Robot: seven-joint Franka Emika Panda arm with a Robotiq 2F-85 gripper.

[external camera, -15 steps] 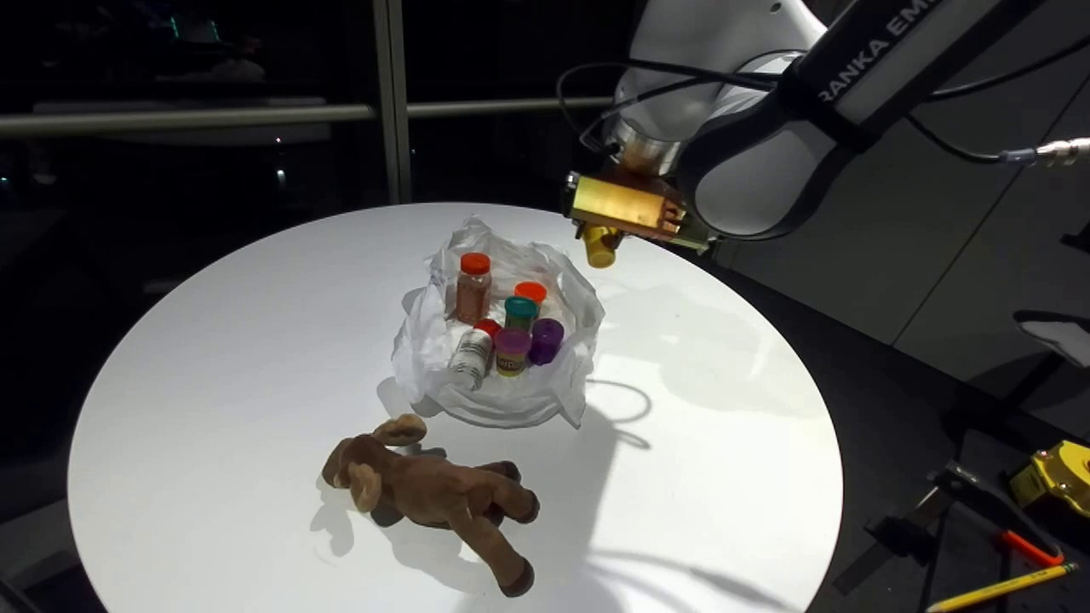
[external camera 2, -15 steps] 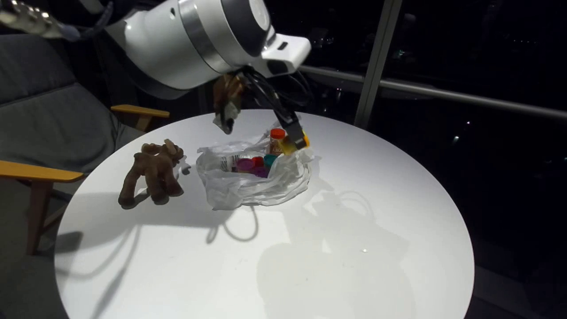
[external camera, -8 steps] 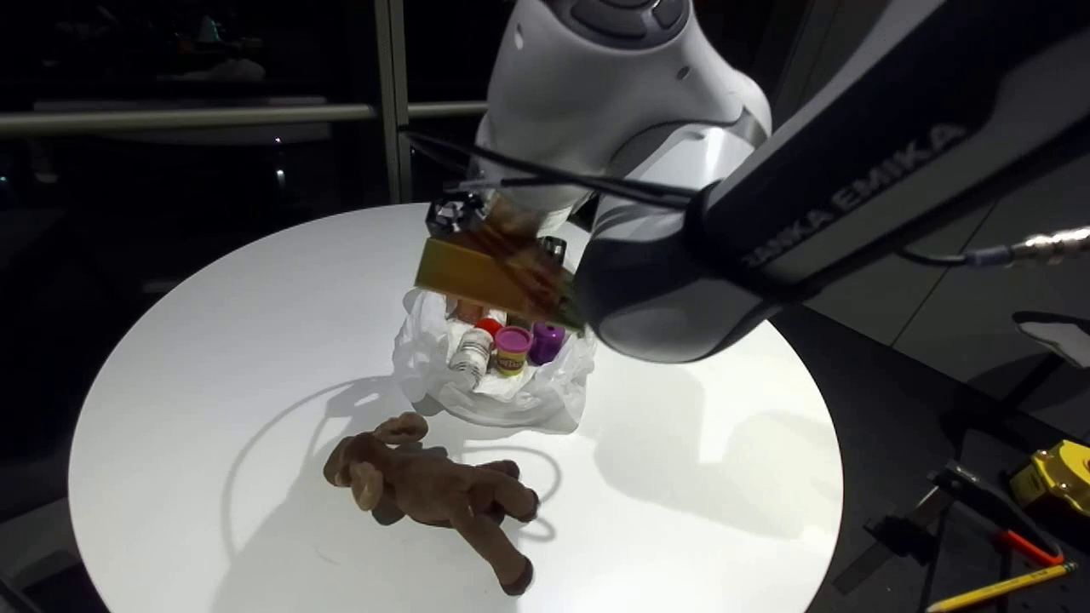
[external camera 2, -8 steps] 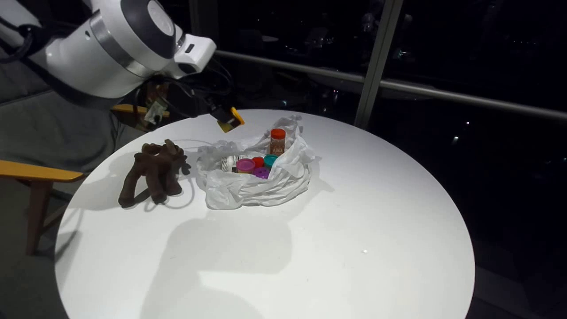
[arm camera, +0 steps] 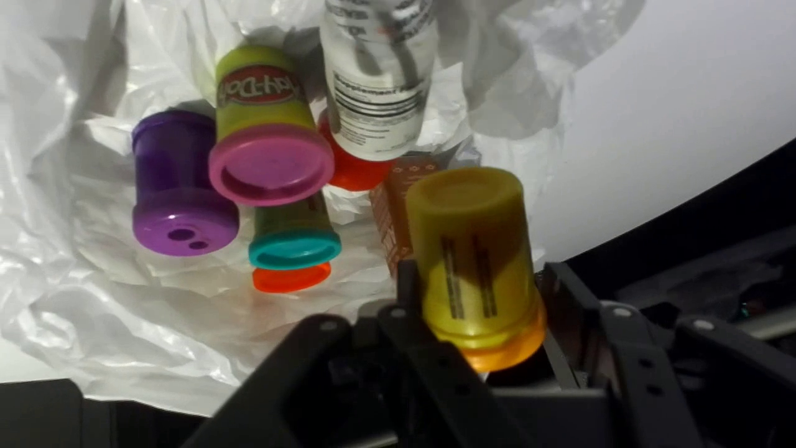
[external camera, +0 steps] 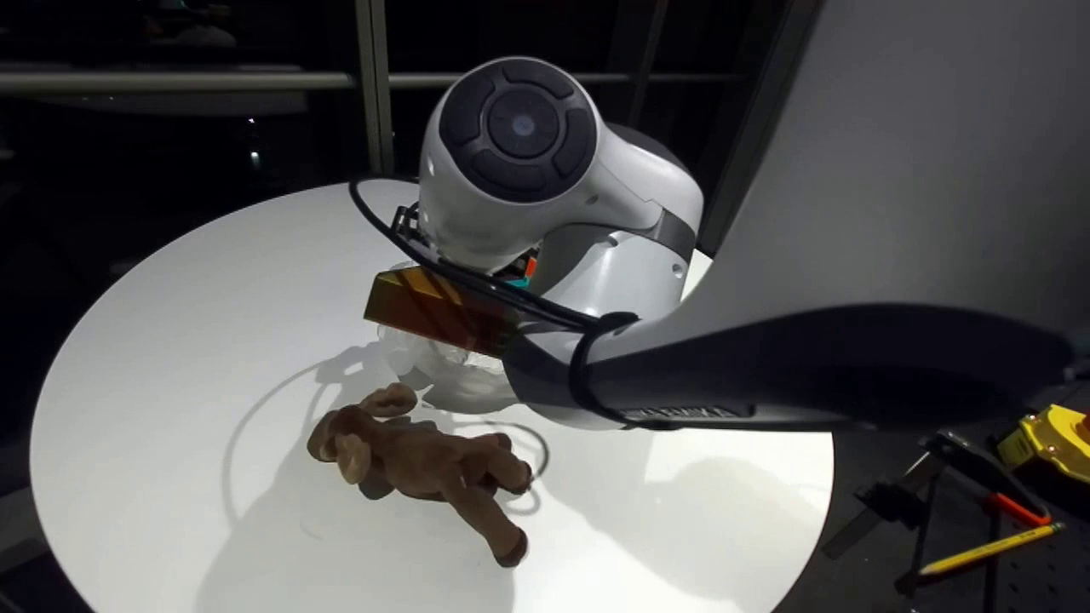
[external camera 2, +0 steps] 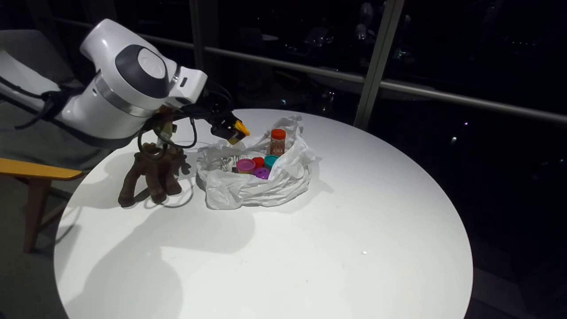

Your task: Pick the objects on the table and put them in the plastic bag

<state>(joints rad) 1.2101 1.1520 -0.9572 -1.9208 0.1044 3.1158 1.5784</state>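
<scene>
In an exterior view we had the arm (external camera: 809, 366) screening much of the bag (external camera: 460, 383), the toy (external camera: 417, 460) lying near it on the table (external camera: 170, 340); in an exterior view we spotted the gripper (external camera 2: 235, 134) near the bag's rim, the jar (external camera 2: 277, 144) upright inside; and in the wrist view we saw the gripper clamped round the yellow tub (arm camera: 472, 261), bottle (arm camera: 379, 93) and purple pot (arm camera: 180, 186) in the bag.

The wrist view crops the white bottle (arm camera: 380, 81).

Plastic bag (external camera 2: 246, 195) open above; red-capped bottle (external camera 2: 277, 145) stands upright inside, plush toy (external camera: 426, 462) near
</scene>
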